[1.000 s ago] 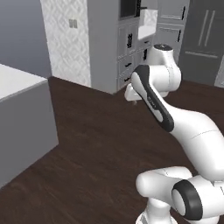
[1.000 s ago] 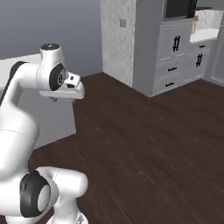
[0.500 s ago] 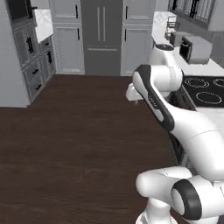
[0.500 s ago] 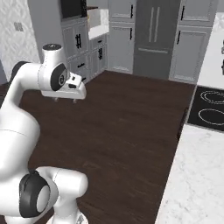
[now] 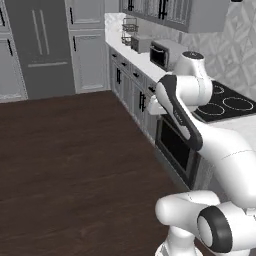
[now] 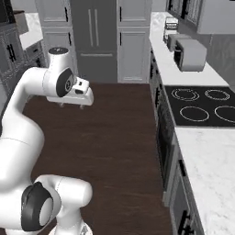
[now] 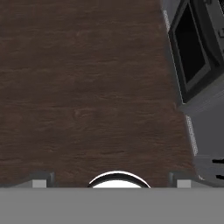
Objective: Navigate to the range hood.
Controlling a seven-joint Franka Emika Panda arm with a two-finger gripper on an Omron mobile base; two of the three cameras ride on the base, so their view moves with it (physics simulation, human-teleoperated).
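Observation:
A sliver of the range hood's (image 5: 237,1) black rounded rim shows at the top edge of the left base view, above the black cooktop (image 5: 226,102) with white ring burners (image 6: 194,113). My gripper (image 6: 72,105) hangs over the dark wood floor, left of the stove and pointing down. In the hand view its fingertips (image 7: 41,179) stand wide apart, open, with nothing between them. Seen from the left base camera, the gripper (image 5: 152,109) is just in front of the oven door (image 5: 174,145).
A grey microwave (image 6: 190,54) and a toaster (image 6: 170,23) stand on the white counter (image 6: 211,160) beyond the cooktop. The grey fridge (image 6: 96,36) and tall cabinets close the far end. The oven door (image 7: 190,48) and drawers line the right. The wood floor (image 5: 70,160) lies open to the left.
The whole picture has swung: the base has turned and driven, so the cooktop counter is now close on the right and the fridge sits farther left. The arm holds its pose.

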